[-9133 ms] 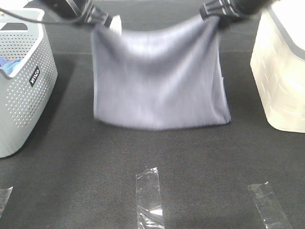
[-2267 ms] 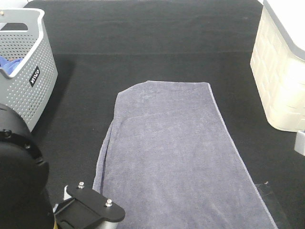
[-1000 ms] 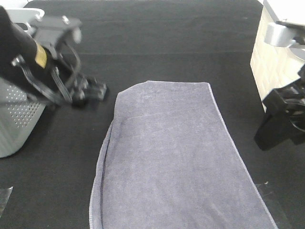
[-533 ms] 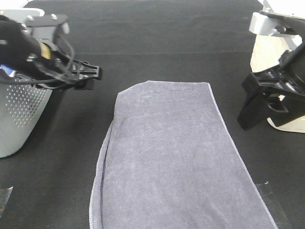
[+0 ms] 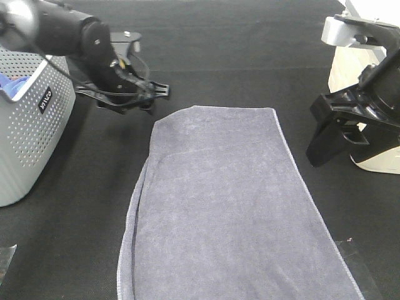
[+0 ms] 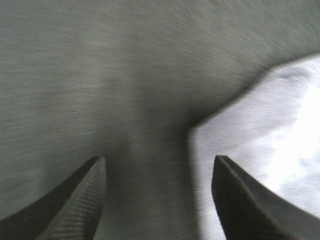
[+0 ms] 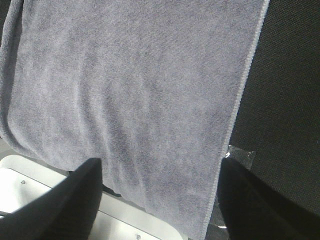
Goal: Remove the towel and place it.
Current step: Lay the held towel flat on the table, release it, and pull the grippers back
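Observation:
The slate-grey towel (image 5: 219,206) lies spread flat on the black tabletop, its near end running out of the exterior view. My left gripper (image 5: 152,97) hovers open just beyond the towel's far left corner, holding nothing. In the left wrist view the towel (image 6: 265,145) corner shows beside the open gripper (image 6: 159,161). My right gripper (image 5: 324,142) hangs open to the right of the towel's right hem, apart from it. The right wrist view looks down past the open, empty gripper (image 7: 160,164) at the towel (image 7: 135,85).
A grey perforated basket (image 5: 31,119) holding a bright blue cloth (image 5: 11,84) stands at the left edge. A cream-white bin (image 5: 359,75) stands at the right, behind the right arm. Strips of clear tape (image 5: 353,247) lie near the table's front.
The left arm has come down to the towel's far left corner. The right arm has shifted a good way. The towel no longer hangs from the grippers but lies flat.

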`<state>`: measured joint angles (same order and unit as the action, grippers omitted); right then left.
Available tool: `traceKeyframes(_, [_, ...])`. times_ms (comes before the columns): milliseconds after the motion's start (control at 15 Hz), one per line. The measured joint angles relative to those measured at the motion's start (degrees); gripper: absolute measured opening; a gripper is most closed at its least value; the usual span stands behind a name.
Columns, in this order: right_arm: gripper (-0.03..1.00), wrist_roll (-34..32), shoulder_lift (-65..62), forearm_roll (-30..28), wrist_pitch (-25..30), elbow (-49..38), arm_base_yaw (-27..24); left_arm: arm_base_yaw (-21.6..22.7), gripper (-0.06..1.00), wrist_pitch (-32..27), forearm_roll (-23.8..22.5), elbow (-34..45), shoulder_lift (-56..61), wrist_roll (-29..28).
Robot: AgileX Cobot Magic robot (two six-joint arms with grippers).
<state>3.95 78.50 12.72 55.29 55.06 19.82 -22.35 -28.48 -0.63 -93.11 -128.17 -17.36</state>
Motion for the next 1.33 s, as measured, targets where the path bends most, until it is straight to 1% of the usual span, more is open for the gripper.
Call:
traceKeyframes(67, [0.63,0.00,0.00,0.00,0.00,0.00,0.00,0.00,0.60,-1.78,4.81,-2.29,-1.43,3.78])
traceKeyframes(133, [0.63,0.00,0.00,0.00,0.00,0.00,0.00,0.00,0.60,-3.15,8.37,-4.30,-2.52,6.59])
traceKeyframes(200, [0.63,0.00,0.00,0.00,0.00,0.00,0.00,0.00,0.60,-4.24,10.66,-5.79,-3.55,8.14])
traceKeyframes(333, [0.63,0.06,0.00,-0.06,0.00,0.00,0.00,0.00,0.60,-6.93,12.09,-8.08,-4.98,9.00])
traceKeyframes(467, [0.63,0.06,0.00,-0.11,-0.06,0.00,0.00,0.00,0.60,-8.88,12.38,-8.71,-5.73,9.11])
traceKeyframes(600, [0.63,0.06,0.00,-0.11,-0.06,0.00,0.00,0.00,0.60,-8.82,12.72,-8.82,-7.39,8.77])
traceKeyframes(733, [0.63,0.06,0.00,-0.11,-0.06,0.00,0.00,0.00,0.58,-7.39,13.52,-8.82,-8.71,8.77])
traceKeyframes(800, [0.63,0.06,0.00,-0.11,0.00,0.00,0.00,0.00,0.54,-6.36,13.69,-8.82,-8.94,8.77])
traceKeyframes(867, [0.63,0.06,0.00,-0.11,0.00,0.00,0.00,0.00,0.45,-5.39,13.81,-8.82,-9.05,8.77])
traceKeyframes(1000, [0.63,0.06,0.00,-0.11,0.00,0.00,0.00,0.00,0.24,-3.95,14.04,-8.82,-9.17,9.74])
traceKeyframes(1133, [0.63,0.06,0.00,-0.11,0.00,0.00,0.00,-0.29,0.03,-2.98,14.09,-8.82,-8.65,13.58])
traceKeyframes(1200, [0.63,0.06,0.00,-0.11,0.06,0.00,0.00,-0.80,0.02,-2.64,14.09,-8.82,-8.14,15.24])
traceKeyframes(1267, [0.63,0.06,0.00,-0.11,0.06,0.00,0.00,-0.80,0.02,-2.64,14.09,-8.82,-8.14,15.24])
traceKeyframes(1333, [0.63,0.06,0.00,-0.11,0.11,0.00,0.00,-2.64,0.02,-1.78,14.04,-9.00,-7.16,17.36])
